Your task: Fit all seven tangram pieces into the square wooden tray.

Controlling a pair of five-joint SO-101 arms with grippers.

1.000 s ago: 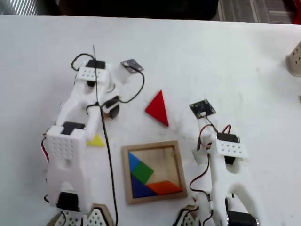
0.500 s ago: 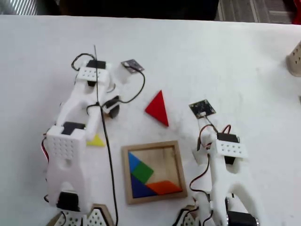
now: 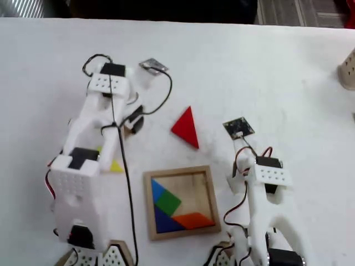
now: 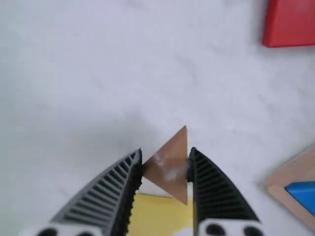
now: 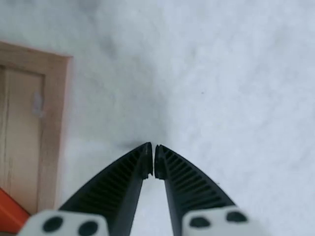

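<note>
On the table point(image 3: 288, 111), red triangle point(image 3: 186, 127) lies apart from tray rim point(image 3: 177, 170).

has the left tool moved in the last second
Yes. The left tool has shifted slightly toward the top of the high view, farther from the wooden tray.

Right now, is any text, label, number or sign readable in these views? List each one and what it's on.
No readable text in any view.
Too small to read: any print on the circuit board by the left arm and the circuit board by the right arm.
Plain, no markings: the wooden tray, the red triangle, and the brown triangle in the left tool.
</note>
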